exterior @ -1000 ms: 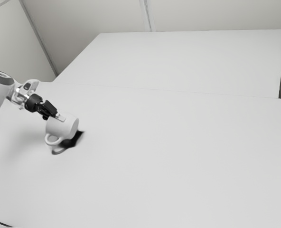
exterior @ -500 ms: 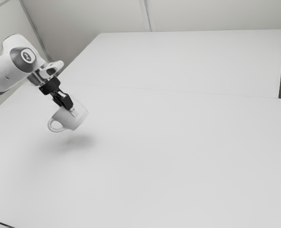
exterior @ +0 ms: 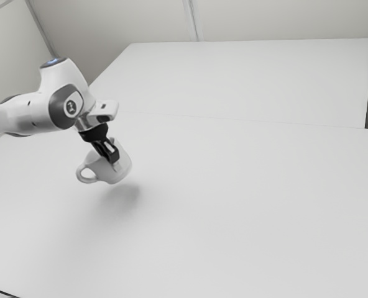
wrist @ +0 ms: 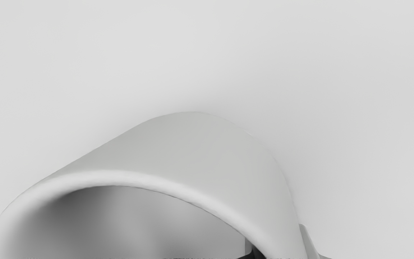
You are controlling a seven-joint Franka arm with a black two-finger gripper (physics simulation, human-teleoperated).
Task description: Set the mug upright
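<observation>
The hand (exterior: 114, 162) grips the mug (exterior: 123, 172) by its wall: in the wrist view one finger (wrist: 255, 254) is inside the mouth and the other (wrist: 309, 242) presses the outside. The mug hangs tilted above the table (exterior: 234, 217), not upright, toward the exterior view's left. Its handle (exterior: 80, 174) points to the exterior view's left, and its open mouth faces the wrist camera. A soft shadow (exterior: 123, 197) lies on the table below it. The arm (exterior: 32, 116) reaches in from the exterior view's left. A thin dark line (exterior: 0, 292) crosses the near left corner.
</observation>
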